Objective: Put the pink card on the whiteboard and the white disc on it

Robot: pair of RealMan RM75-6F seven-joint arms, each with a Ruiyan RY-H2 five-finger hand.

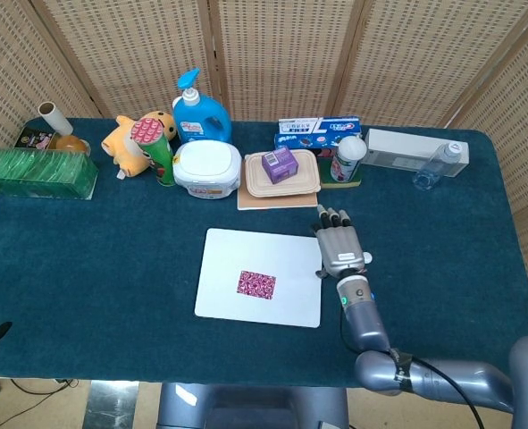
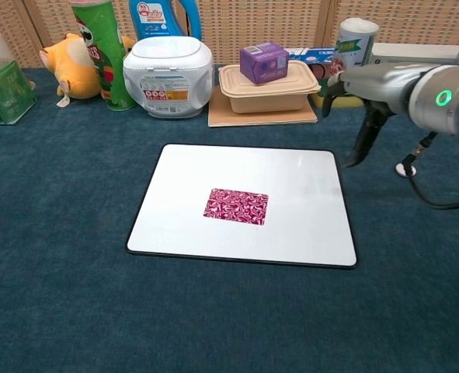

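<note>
The card (image 1: 256,284) lay mid-frame on the board (image 1: 219,268), so my empty, loosely spread right hand (image 1: 339,245) hovered right of it, toward the disc (image 2: 405,170) resting on the cloth.

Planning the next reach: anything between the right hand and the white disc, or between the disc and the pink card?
Nothing visible. The right hand hangs just left of the white disc, bare cloth between them. From disc to pink card lies only cloth and bare whiteboard.
</note>
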